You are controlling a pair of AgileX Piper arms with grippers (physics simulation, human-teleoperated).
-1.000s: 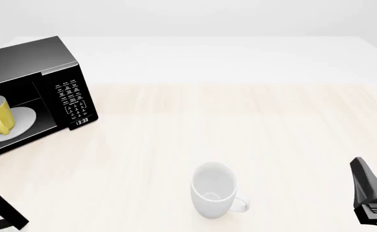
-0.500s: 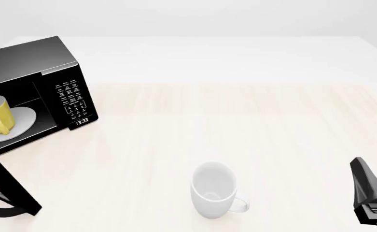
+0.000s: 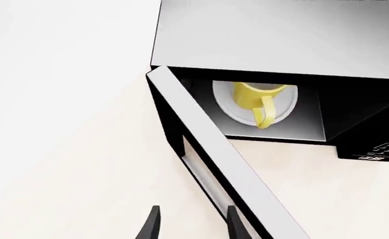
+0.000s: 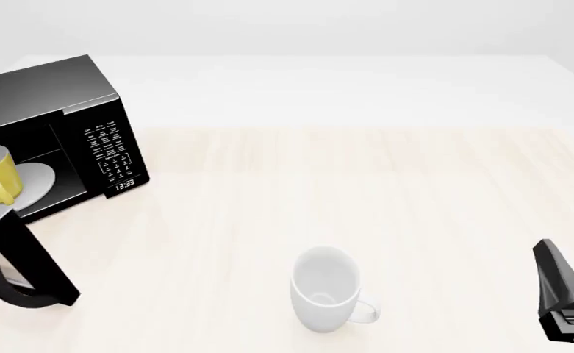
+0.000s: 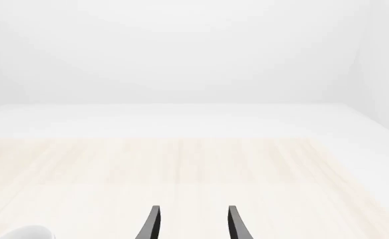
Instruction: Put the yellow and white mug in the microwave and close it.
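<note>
The left hand (image 3: 191,224) has its fingers spread and holds nothing; one fingertip sits right against the outer face of the open door (image 3: 214,154), likely placed there to push it shut. Beyond the door, the yellow and white mug (image 3: 257,99) stands on the round white plate (image 3: 284,107) inside the microwave (image 4: 46,95), at about nine o'clock on the worktop (image 4: 365,176). The right hand (image 5: 191,224), also spread and empty, waits at four o'clock, out of the way. A white mug (image 4: 324,288) lies near six o'clock.
</note>
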